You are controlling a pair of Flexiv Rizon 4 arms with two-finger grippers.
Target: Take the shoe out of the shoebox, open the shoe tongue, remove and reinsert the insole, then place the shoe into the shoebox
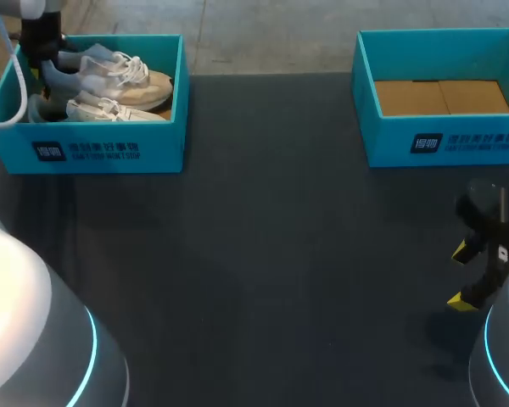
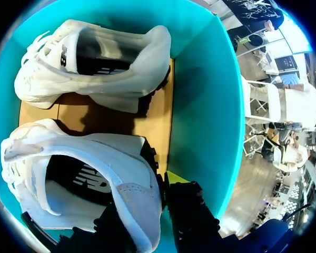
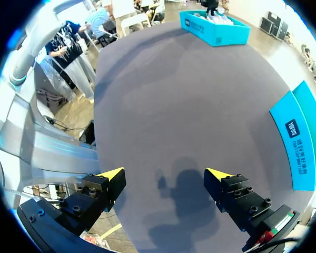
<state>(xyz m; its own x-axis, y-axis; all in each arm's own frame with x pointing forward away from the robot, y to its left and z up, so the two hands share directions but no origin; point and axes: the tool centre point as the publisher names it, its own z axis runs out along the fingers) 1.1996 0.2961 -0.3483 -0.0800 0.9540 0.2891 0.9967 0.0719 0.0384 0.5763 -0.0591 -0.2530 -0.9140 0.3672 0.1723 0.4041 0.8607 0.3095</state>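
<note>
Closest to the left wrist camera, the left pincer (image 2: 147,197) seems to pinch the near shoe (image 2: 121,153) by its heel wall, a firm handle for setting it down in the shoebox (image 1: 110,146) at ten o'clock. Right pincer (image 1: 463,275), spread, hangs over the counter (image 1: 263,254) at four o'clock.

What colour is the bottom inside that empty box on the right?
The floor is cardboard brown; the shoebox walls are teal. Clearest in the head view.

Dark grey matte table (image 1: 263,254), broad flat top, faint soft shadows across its surface
</note>
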